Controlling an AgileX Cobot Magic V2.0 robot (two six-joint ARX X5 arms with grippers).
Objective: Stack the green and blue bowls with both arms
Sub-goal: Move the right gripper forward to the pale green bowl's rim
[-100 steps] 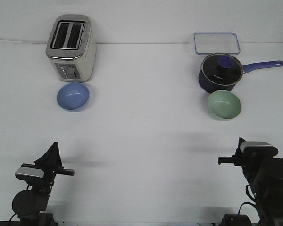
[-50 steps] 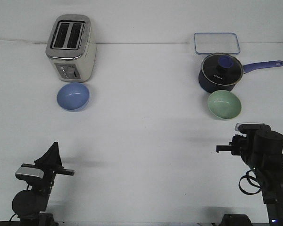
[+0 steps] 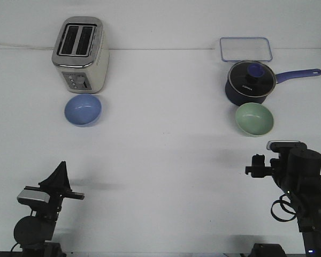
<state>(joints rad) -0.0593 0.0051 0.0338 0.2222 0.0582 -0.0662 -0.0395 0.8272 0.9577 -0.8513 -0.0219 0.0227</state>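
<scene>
The periwinkle blue bowl (image 3: 83, 110) sits upright on the white table, just in front of the toaster at the left. The pale green bowl (image 3: 254, 119) sits upright at the right, just in front of the navy saucepan. My left gripper (image 3: 60, 179) is raised at the near left, far short of the blue bowl. My right gripper (image 3: 255, 166) is raised at the near right, a little short of the green bowl and roughly in line with it. Both grippers are empty. The left jaws are shut and the right jaws are open.
A silver toaster (image 3: 80, 53) stands at the far left. A navy saucepan (image 3: 249, 83) with a glass lid has its long handle pointing right. A transparent container lid (image 3: 245, 49) lies behind it. White tabletop (image 3: 160, 139) lies between the two bowls.
My right arm has moved slightly towards the green bowl. The left arm and both bowls have not moved.
</scene>
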